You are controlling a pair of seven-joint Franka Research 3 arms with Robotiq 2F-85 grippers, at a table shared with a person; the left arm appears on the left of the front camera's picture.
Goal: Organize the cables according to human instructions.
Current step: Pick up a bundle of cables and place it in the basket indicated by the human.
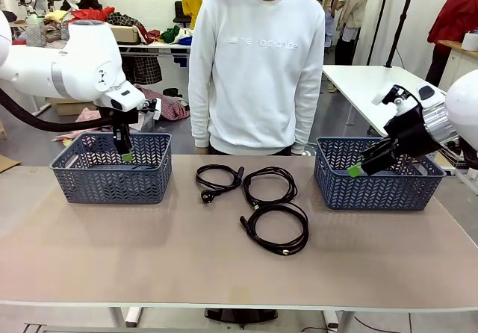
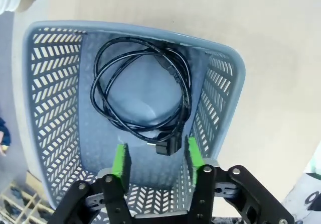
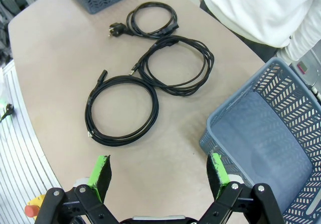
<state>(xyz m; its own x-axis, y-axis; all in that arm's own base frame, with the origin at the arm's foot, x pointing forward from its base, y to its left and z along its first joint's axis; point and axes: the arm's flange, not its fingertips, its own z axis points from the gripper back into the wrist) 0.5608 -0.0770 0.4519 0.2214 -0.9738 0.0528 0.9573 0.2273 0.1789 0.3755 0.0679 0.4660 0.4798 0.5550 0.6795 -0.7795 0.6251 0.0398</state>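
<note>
Front view: a person point(image 1: 258, 64) in a white top stands at the far side of a worktop point(image 1: 149, 266). Three black cables lie loose at its middle: the far coil point(image 1: 219, 178), middle coil point(image 1: 270, 185) and near coil point(image 1: 275, 228), close together. The left tool point(image 1: 125, 154) hangs into the left basket point(image 1: 112, 180). The right tool point(image 1: 357, 169) hovers at the rim of the right basket point(image 1: 373, 191).

Left wrist view: the left tool point(image 2: 156, 156) has its green pads point(image 2: 120, 159) apart, holding nothing. Below it a fourth cable point(image 2: 186, 96) lies coiled on the basket floor, its plug point(image 2: 167, 144) nearest the tool.

Right wrist view: the right tool point(image 3: 159, 176) is spread wide and holds nothing. It looks down on the three coils on the worktop, with the right basket point(image 3: 301, 113) to one side.

The cords look light and limp, so a loop would likely sag or unwind when lifted. The surest hold seems to be across a spot where several turns lie bundled, or just behind a stiffer plug. They lie flat, so the tips must come right down to the worktop.
</note>
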